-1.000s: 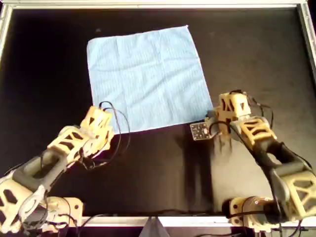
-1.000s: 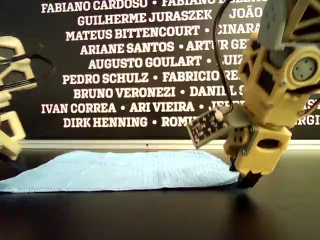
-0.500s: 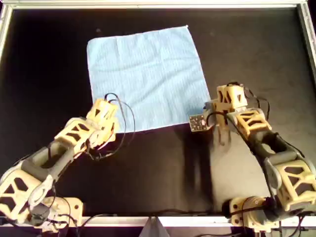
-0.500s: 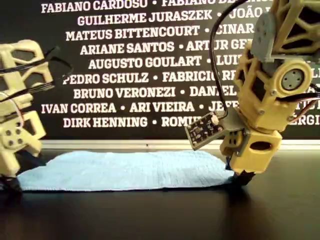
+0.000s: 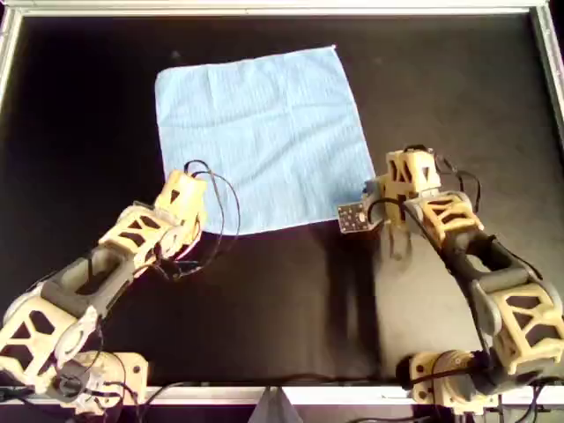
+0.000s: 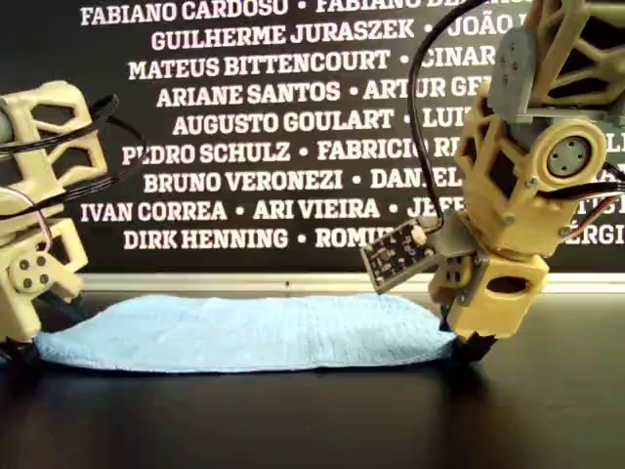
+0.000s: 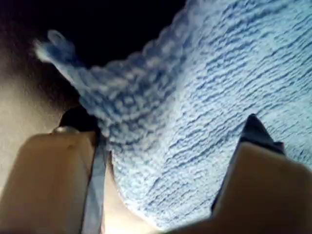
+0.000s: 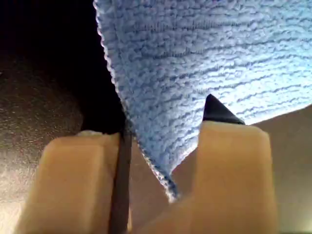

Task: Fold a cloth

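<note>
Both hands are straddling near corners of the thin light-blue square fabric cloth (image 5: 263, 137), fingers spread; next, pinching and lifting.

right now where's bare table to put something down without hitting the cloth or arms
The black table is bare between the cloth and the frame on the overhead view's right, and in a narrower strip on the cloth's other side. The middle near patch between the two arms is bare too. It is crowded at the cloth's two near corners, where a gripper and another gripper sit.
</note>
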